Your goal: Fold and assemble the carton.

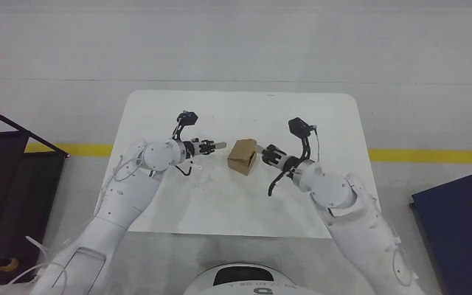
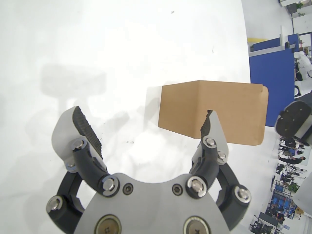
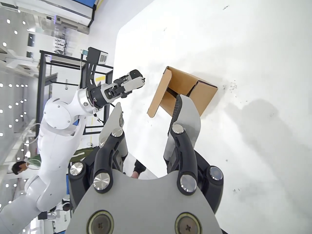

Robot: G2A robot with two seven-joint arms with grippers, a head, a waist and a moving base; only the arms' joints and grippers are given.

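Observation:
A small brown carton (image 1: 243, 155) stands in the middle of the white table (image 1: 221, 206). My left gripper (image 1: 220, 145) is open just to its left, a short gap away, with nothing between the fingers. In the left wrist view the carton (image 2: 212, 113) shows two closed sides beyond the gripper (image 2: 143, 112). My right gripper (image 1: 263, 155) is open at the carton's right side. In the right wrist view the carton (image 3: 192, 91) shows its open end with a flap sticking out, roughly between the gripper's (image 3: 149, 102) fingers; contact is unclear. The left gripper (image 3: 137, 80) hovers beyond.
The table's rounded corners and edges are well away from the carton on all sides. A dark frame (image 1: 22, 147) stands off the table's left, a blue panel (image 1: 450, 221) off its right. A yellow floor line (image 1: 420, 155) runs under the table.

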